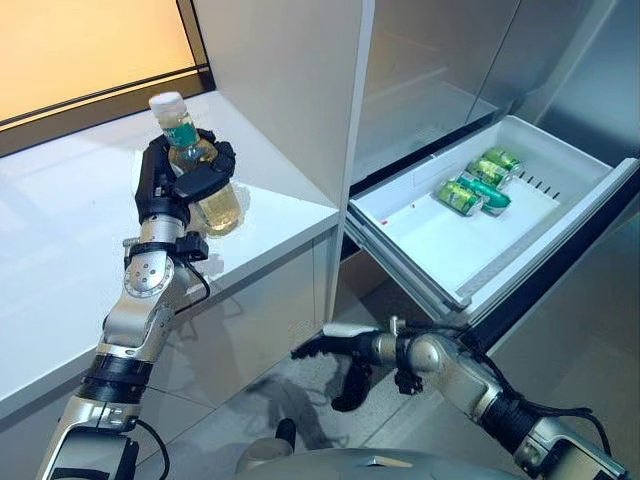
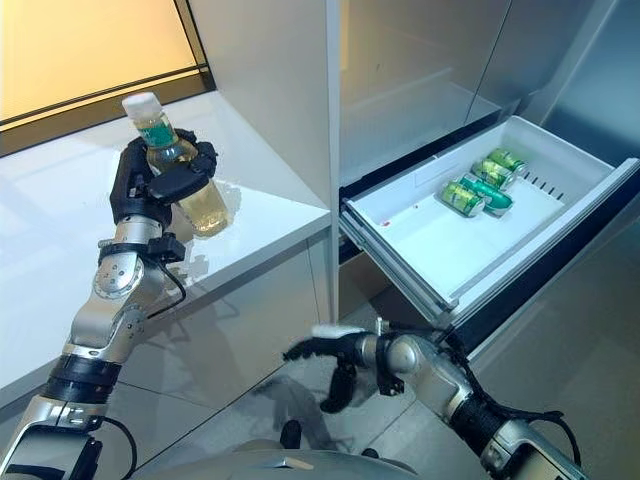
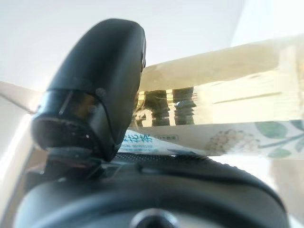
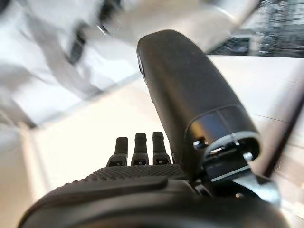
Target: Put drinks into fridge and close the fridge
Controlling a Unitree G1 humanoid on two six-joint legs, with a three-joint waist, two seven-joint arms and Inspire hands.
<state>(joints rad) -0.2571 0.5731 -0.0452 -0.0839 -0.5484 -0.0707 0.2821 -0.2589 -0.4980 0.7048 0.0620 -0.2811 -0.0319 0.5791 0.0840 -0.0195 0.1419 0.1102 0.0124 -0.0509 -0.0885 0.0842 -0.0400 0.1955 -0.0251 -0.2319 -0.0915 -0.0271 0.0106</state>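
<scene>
The left hand (image 1: 178, 187) is up over the white counter (image 1: 60, 230) on the left. Its fingers and thumb are curled round a bottle (image 1: 200, 172) and hold it tight. The bottle has a white cap and yellow drink inside. It is off the counter and leans a little to the left. In the left wrist view the thumb (image 3: 95, 90) lies across the bottle's clear side.

On the right, the fridge (image 1: 440, 60) has a white drawer (image 1: 440, 250) pulled out wide. Four green cans (image 1: 478, 182) lie on their sides in the drawer, close together near its far right end. The rest of the drawer is bare.

The right hand (image 1: 345, 350) hangs low in front, below the drawer and above the floor (image 1: 560, 350). Its fingers are fully spread, pointing down and left. It holds nothing and touches nothing.
</scene>
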